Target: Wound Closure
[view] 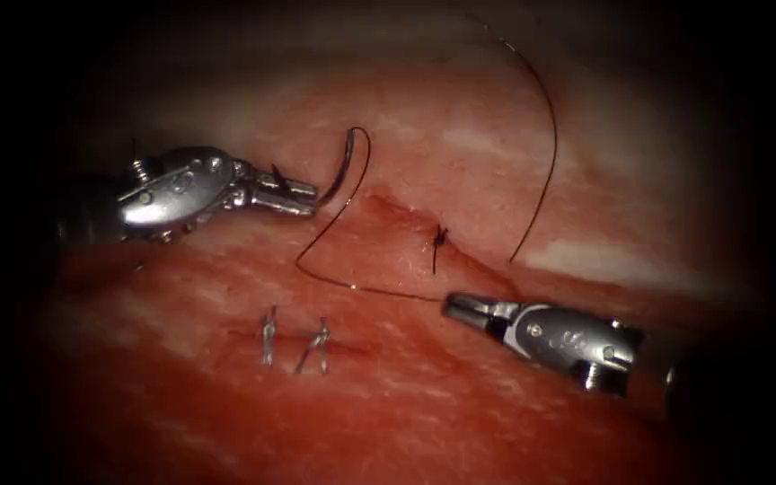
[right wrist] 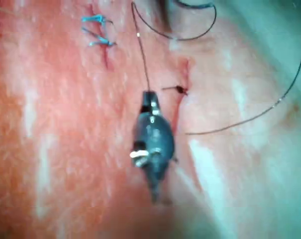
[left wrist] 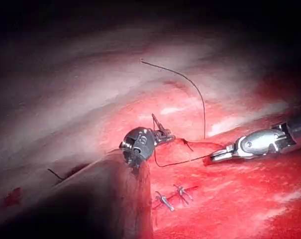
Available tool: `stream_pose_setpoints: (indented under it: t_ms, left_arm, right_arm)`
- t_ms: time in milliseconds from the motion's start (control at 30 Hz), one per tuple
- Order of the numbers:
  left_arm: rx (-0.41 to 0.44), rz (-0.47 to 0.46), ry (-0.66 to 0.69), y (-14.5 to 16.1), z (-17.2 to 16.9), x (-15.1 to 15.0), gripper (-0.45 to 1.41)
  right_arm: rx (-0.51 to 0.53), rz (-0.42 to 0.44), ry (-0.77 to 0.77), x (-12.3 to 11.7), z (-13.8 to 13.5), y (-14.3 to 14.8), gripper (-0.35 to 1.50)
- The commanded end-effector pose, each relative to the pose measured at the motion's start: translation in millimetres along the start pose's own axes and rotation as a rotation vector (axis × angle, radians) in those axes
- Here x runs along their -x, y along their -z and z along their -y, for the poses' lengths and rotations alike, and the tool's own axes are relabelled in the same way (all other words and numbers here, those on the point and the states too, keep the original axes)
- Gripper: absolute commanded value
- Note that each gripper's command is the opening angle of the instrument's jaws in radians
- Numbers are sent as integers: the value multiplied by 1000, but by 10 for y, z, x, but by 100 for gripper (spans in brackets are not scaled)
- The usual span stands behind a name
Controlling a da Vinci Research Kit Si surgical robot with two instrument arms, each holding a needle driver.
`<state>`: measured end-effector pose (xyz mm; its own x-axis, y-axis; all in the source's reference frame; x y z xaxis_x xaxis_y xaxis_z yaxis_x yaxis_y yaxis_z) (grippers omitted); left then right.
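My right tool (right wrist: 149,97) lay over the tissue (right wrist: 65,149) just beside the cut (right wrist: 179,112), its jaws closed on the thread (right wrist: 142,55), which ran away from the tips and curved round in a loop. A tied knot (right wrist: 180,90) sat on the cut. Two tied stitches (right wrist: 96,30) crossed a second, smaller cut (right wrist: 104,52). Another length of thread (right wrist: 250,117) lay across the tissue.

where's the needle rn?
Endoscope view: needle is held near one end by the left tool, above the tissue, left of the knot.
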<state>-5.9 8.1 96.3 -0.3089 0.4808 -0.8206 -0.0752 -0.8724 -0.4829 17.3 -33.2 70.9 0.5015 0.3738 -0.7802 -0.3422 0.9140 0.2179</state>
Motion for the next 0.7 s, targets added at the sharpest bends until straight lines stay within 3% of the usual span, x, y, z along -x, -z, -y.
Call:
stream_pose_setpoints:
  t_ms: [33,700]
  left_arm:
    - [3,-1,-1,-8,2,5,-45]
    - [-4,0,-5,-14,2,9,-45]
  right_arm:
    - [-13,0,-6,-4,12,-4,-35]
    - [-97,-68,-6,-60,95,34,-35]
